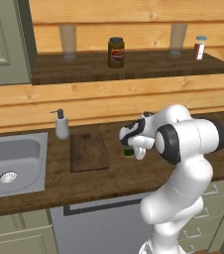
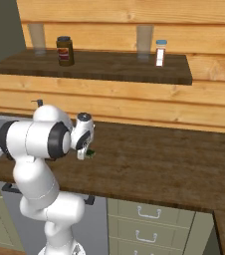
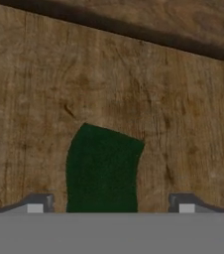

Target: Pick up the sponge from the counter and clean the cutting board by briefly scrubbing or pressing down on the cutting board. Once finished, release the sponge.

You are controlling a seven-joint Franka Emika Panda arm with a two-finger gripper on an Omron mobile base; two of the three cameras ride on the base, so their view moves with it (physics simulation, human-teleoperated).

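Note:
The dark green sponge [image 3: 103, 168] lies flat on the dark wood-plank counter [image 3: 183, 124]. It sits between my two fingertips with a gap on each side. My gripper [image 3: 110, 204] is open just above it, and the jaws touch nothing. From the left base view, a green sliver of the sponge [image 1: 129, 153] shows under the hand, to the right of the dark brown cutting board [image 1: 88, 152]. The gripper [image 1: 135, 149] points down at the counter [image 1: 119, 176]. The sponge [image 2: 91, 155] peeks out beside the hand in the right base view.
A steel sink [image 1: 10, 163] is set into the counter at the left, with a soap dispenser [image 1: 61, 125] to the left of the board. The wall shelf [image 1: 134, 67] above carries a brown jar [image 1: 116, 52], glasses and a small bottle [image 1: 199, 48]. Drawers [image 2: 149, 214] sit below.

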